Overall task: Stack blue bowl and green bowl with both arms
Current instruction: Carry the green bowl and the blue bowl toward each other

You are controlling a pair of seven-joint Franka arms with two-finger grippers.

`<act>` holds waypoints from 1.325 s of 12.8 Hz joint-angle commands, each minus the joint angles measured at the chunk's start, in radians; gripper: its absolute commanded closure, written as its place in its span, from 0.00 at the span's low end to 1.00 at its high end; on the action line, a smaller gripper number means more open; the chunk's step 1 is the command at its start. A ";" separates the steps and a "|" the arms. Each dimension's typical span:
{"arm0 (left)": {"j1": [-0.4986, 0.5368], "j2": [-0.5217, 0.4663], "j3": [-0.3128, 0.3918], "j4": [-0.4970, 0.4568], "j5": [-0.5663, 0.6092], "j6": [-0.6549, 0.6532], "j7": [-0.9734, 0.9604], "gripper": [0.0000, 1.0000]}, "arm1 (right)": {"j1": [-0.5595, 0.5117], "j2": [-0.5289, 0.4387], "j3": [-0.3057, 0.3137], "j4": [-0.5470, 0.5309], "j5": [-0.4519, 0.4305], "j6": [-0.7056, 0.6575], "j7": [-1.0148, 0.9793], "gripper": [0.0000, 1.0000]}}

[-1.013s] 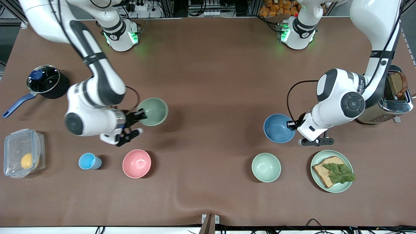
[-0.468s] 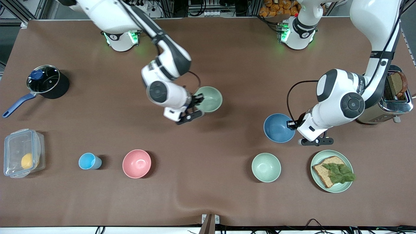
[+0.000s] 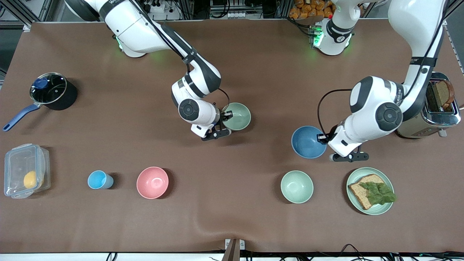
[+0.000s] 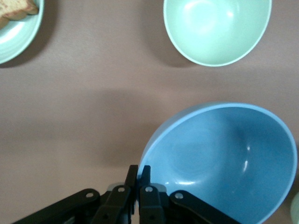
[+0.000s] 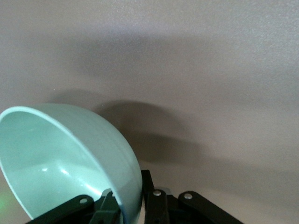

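Both bowls look light and stiff, so the right gripper (image 3: 225,116) pinches the green bowl (image 3: 237,116) rim mid-frame while the left gripper (image 3: 323,138) is clamped on the blue bowl (image 3: 307,142) rim.

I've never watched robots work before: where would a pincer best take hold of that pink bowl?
Probably by its rim. The pink bowl sits upright and open, too wide to span, so one finger goes inside and one outside the thin wall, from above. Both pincers hold the blue bowl and green bowl that way.

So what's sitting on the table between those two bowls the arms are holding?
Nothing: the front view shows only bare brown table between the green bowl and the blue bowl.
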 commanded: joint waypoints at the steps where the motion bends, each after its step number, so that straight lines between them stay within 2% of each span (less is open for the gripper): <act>1: -0.032 0.002 -0.005 0.003 -0.001 -0.002 -0.044 1.00 | 0.006 0.001 -0.001 0.010 0.020 -0.006 0.017 1.00; 3: -0.035 0.005 -0.029 -0.013 -0.005 0.008 -0.090 1.00 | 0.004 0.004 -0.003 0.009 0.018 -0.016 0.016 1.00; 4: -0.032 0.004 -0.043 -0.025 -0.005 0.016 -0.107 1.00 | 0.003 0.004 -0.004 0.009 0.018 -0.018 0.016 0.67; 5: -0.032 0.003 -0.054 -0.033 -0.005 0.018 -0.116 1.00 | 0.004 0.004 -0.006 0.009 0.018 -0.017 0.016 0.22; 6: -0.032 0.003 -0.065 -0.040 -0.005 0.019 -0.131 1.00 | 0.007 0.002 -0.006 0.007 0.018 -0.017 0.016 0.00; 9: -0.049 0.007 -0.069 -0.050 -0.005 0.041 -0.165 1.00 | -0.006 -0.007 -0.009 0.009 0.015 -0.033 0.013 0.00; 14: -0.097 0.007 -0.074 -0.054 -0.005 0.041 -0.251 1.00 | -0.129 -0.116 -0.019 0.012 0.000 -0.167 0.005 0.00; 17: -0.143 0.003 -0.076 -0.054 -0.005 0.039 -0.332 1.00 | -0.137 -0.145 -0.061 0.012 -0.138 -0.231 0.008 0.00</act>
